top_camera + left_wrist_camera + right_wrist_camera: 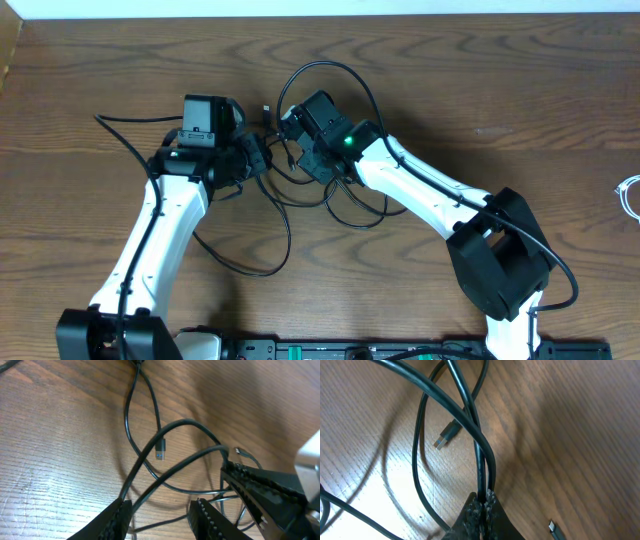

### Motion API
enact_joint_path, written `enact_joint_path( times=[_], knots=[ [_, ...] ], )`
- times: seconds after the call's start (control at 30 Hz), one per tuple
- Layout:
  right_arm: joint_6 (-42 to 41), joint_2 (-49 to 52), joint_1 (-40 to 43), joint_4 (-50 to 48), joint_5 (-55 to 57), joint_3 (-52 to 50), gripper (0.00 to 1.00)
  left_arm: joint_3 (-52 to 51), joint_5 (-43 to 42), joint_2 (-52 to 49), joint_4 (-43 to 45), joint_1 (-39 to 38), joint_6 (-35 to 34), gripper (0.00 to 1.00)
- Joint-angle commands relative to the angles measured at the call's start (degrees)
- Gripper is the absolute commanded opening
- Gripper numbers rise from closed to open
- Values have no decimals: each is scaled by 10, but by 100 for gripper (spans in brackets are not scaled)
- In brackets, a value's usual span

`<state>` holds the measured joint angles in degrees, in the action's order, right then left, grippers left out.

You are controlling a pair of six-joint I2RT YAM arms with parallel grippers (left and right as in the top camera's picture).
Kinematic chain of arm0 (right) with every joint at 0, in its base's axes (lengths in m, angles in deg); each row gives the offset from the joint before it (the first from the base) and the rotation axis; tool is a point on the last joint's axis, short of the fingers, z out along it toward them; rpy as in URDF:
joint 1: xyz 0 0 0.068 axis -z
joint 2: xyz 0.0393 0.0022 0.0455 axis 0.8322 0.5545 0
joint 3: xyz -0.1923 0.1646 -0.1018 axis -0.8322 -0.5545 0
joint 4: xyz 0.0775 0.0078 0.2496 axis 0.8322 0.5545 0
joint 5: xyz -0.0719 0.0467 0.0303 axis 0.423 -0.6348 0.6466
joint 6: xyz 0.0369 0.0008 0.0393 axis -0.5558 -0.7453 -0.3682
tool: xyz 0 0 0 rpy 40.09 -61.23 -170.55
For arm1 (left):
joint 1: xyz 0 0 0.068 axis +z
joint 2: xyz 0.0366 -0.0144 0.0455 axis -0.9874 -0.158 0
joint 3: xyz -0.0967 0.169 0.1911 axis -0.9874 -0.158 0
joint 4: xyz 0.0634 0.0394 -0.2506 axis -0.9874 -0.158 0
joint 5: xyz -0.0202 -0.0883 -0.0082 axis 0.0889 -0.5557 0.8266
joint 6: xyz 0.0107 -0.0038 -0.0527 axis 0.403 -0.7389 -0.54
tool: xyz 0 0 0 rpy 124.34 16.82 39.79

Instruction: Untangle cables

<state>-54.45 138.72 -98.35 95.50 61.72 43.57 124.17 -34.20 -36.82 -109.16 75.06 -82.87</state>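
The long thin black cable (335, 68) lies in tangled loops on the wooden table between my two arms. My right gripper (484, 499) is shut on two strands of it; in the overhead view it (290, 133) sits at the middle of the tangle. My left gripper (160, 512) is open, with black cable strands (150, 455) running between its fingers; it (258, 158) faces the right gripper closely. A black plug (160, 453) lies on the table, and also shows in the right wrist view (445, 437). The white cable (630, 195) lies apart at the far right edge.
A second small plug (555, 530) lies on the table near the right gripper. The right gripper's fingers (260, 490) show in the left wrist view. A loop of black cable (262, 262) trails toward the front, beside the left arm (165, 230).
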Motion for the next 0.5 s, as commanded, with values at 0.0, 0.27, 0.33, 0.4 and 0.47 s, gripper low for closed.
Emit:
enact_joint_path(
  times=[0.0, 0.27, 0.33, 0.4, 0.47],
  knots=[
    [-6, -23, 3, 3, -12, 3, 1, -1, 10, -18, 4, -1, 17, 43],
    [-6, -30, 3, 2, -12, 3, 1, -1, 7, -56, 7, -1, 27, 43],
    [-6, -33, 3, 1, -12, 3, 1, -1, 6, -60, 8, -1, 31, 43],
    [-6, -35, 3, -1, -12, 3, 1, -1, 3, -63, 8, -1, 32, 40],
    [-6, -36, 3, -3, -12, 3, 1, -1, 3, -63, 9, -1, 32, 34]
  ],
)
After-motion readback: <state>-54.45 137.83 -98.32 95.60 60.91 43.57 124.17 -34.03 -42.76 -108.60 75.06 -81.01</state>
